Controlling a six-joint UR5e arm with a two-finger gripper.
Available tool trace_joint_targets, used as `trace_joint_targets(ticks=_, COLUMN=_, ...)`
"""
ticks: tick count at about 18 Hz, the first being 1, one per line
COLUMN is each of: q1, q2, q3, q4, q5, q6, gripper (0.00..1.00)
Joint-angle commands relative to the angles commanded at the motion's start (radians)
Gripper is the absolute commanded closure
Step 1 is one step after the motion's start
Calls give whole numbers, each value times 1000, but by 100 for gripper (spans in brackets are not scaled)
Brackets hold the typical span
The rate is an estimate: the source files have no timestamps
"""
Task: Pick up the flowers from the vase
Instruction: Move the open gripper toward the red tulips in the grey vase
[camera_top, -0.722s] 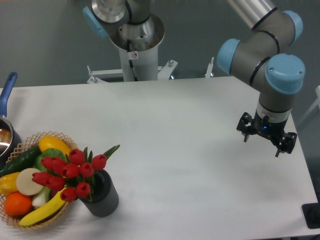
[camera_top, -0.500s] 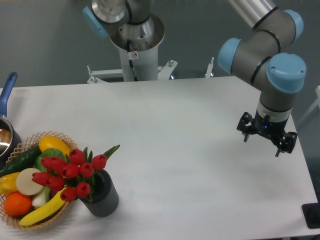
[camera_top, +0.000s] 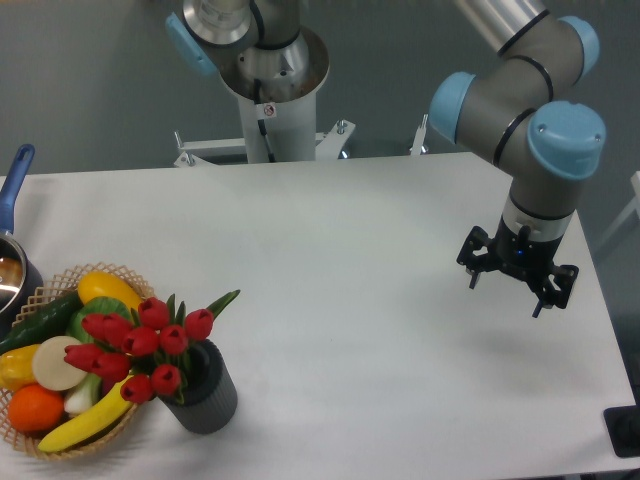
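A bunch of red tulips, the flowers (camera_top: 140, 345), stands in the dark grey ribbed vase (camera_top: 205, 397) at the table's front left. The blooms lean left over the basket and a green leaf sticks out to the right. My gripper (camera_top: 506, 295) hangs far off over the right side of the table, fingers pointing down and spread apart, with nothing between them.
A wicker basket (camera_top: 60, 290) of fruit and vegetables touches the vase's left side. A pot with a blue handle (camera_top: 12, 195) sits at the left edge. The white table (camera_top: 340, 300) ends close to the right of the gripper. The arm's base (camera_top: 265, 90) stands behind the table.
The gripper has shifted a little to the left and toward the front of the table. The flowers and vase have not moved.
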Motion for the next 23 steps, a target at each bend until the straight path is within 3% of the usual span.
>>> trace_joint_targets(ticks=3, q1=-5, q2=11, q3=-57, q4=100, q5=-78, q6=-17, gripper=0)
trace_joint_targets(ticks=10, q1=-17, q2=54, q3=-106, q4=106, q5=-400, q6=-104, gripper=0)
trace_joint_targets(ticks=17, q1=-97, q2=48, q3=-149, q4=109, q5=-698, q6=-95, gripper=0)
trace_joint_targets(ticks=23, q1=-149, q2=60, q3=-221, q4=114, q5=-784, q6=-51, gripper=0)
